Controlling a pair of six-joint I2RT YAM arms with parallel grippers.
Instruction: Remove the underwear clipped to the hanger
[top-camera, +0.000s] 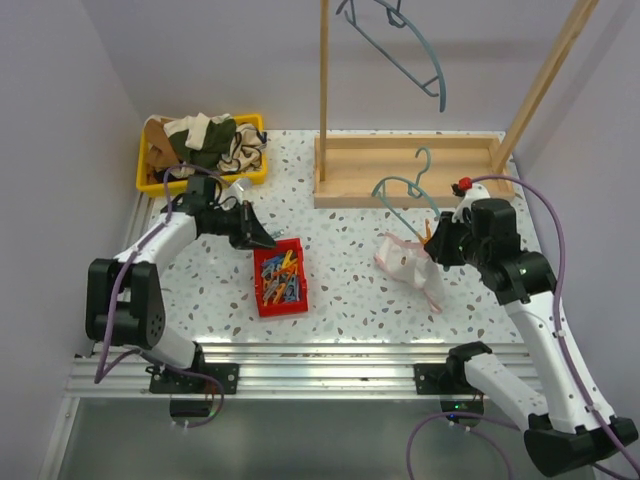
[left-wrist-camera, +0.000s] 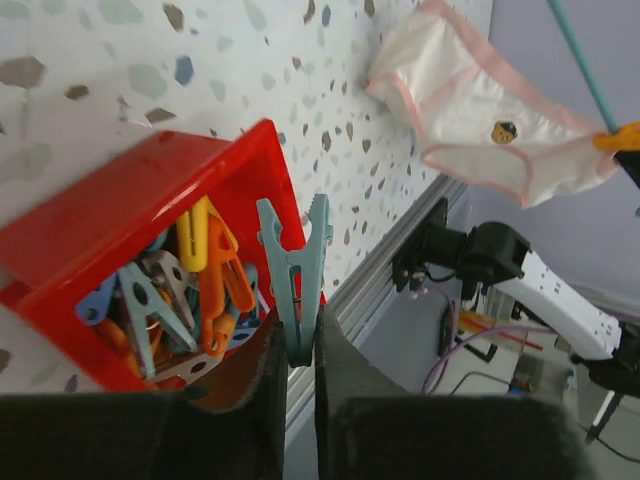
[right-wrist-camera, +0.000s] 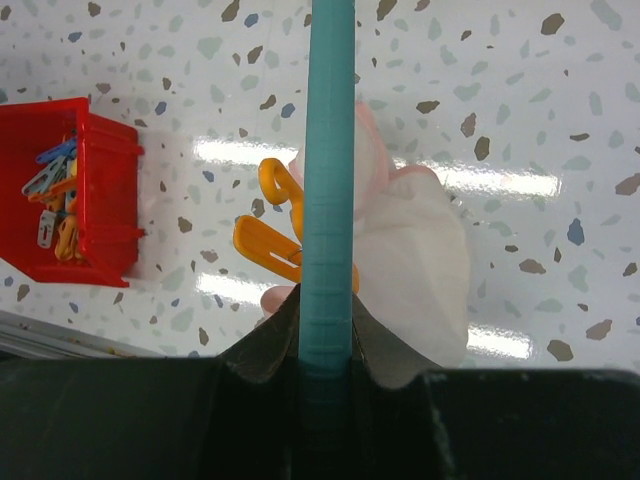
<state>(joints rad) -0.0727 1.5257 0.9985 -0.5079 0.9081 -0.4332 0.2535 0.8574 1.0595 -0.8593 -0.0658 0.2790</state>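
Hanging from the teal hanger (right-wrist-camera: 330, 150), the white-and-pink underwear (left-wrist-camera: 480, 110) droops over the speckled table (top-camera: 350, 290), pinned there by an orange clip (right-wrist-camera: 268, 245). The right gripper (right-wrist-camera: 328, 318) is clamped on the hanger's bar, its fingers tight on both sides. Over at the red bin (left-wrist-camera: 150, 180) of pegs, the left gripper (left-wrist-camera: 297, 350) pinches a pale teal clothespin (left-wrist-camera: 293, 260), which stands upright beside the bin's corner.
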